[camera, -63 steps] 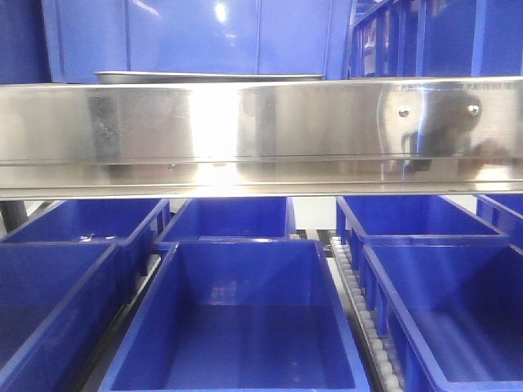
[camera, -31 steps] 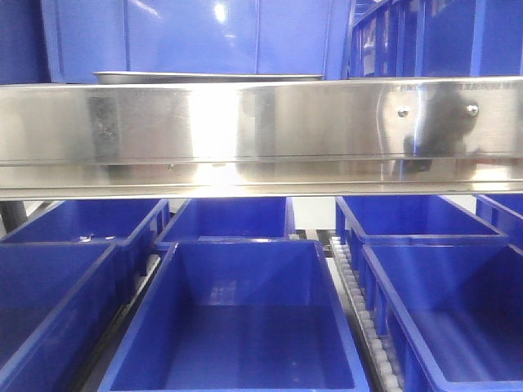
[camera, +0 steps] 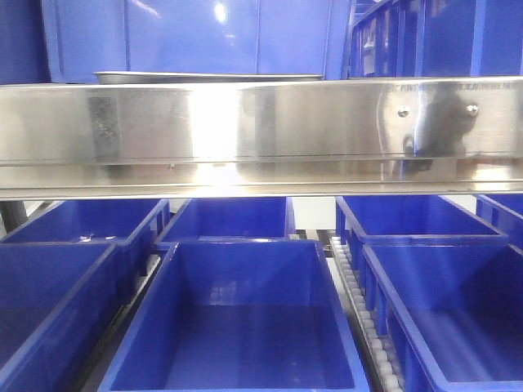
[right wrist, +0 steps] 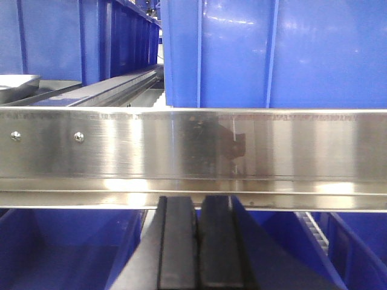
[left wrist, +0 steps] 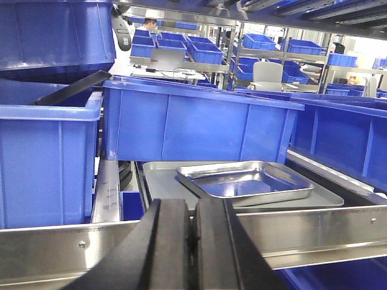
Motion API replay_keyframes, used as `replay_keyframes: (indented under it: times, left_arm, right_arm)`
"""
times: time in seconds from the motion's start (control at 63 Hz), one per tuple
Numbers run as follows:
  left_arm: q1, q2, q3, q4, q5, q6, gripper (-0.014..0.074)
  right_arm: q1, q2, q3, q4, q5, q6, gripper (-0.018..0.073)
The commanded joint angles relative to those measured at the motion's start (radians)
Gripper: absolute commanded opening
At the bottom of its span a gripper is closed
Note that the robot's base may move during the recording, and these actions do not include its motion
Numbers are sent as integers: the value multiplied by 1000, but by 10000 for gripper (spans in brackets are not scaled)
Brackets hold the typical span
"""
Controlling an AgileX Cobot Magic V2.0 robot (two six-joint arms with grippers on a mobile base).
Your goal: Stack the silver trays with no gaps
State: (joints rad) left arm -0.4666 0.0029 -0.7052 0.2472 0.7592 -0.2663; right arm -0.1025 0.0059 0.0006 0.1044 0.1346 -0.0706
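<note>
In the left wrist view a shiny silver tray (left wrist: 245, 181) lies askew on top of a wider, flatter silver tray (left wrist: 158, 184) on the upper shelf, behind the steel shelf rail (left wrist: 314, 232). My left gripper (left wrist: 193, 204) is shut and empty, just in front of the rail and the left part of the trays. The front view shows only a thin tray rim (camera: 204, 77) above the rail (camera: 261, 135). My right gripper (right wrist: 198, 200) is shut and empty, just below the rail (right wrist: 193, 151). A tray corner (right wrist: 13, 86) shows at its far left.
Blue bins (left wrist: 193, 124) stand behind and beside the trays on the upper shelf. Below the rail are several open blue bins (camera: 237, 327) with a roller track (camera: 359, 310) between them. A large blue bin (right wrist: 272, 51) stands right behind the rail ahead of the right gripper.
The dark reflection of an arm at the right of the rail has not visibly shifted. The tray rim and bins have not moved.
</note>
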Motion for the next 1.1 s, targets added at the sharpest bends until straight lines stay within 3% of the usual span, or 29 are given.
replay_keyframes:
  times: [0.0,0.921,0.985,1.08]
  left_arm:
    - [3,-3,2,-4,-14,-5,-19]
    - [3,-3,2,-4,-14,-5,-19]
    - [17,-3,2,36,-16,6,-19]
    - [56,-3,25,37,-70,25,-19]
  right_arm:
    - [2,-6,-1,6,-29,1,-79]
    - [2,-6,-1,6,-29,1,-79]
    - [2,-6,-1,6,-29,1,-79]
    - [2,-6,-1,6,-29,1,-79]
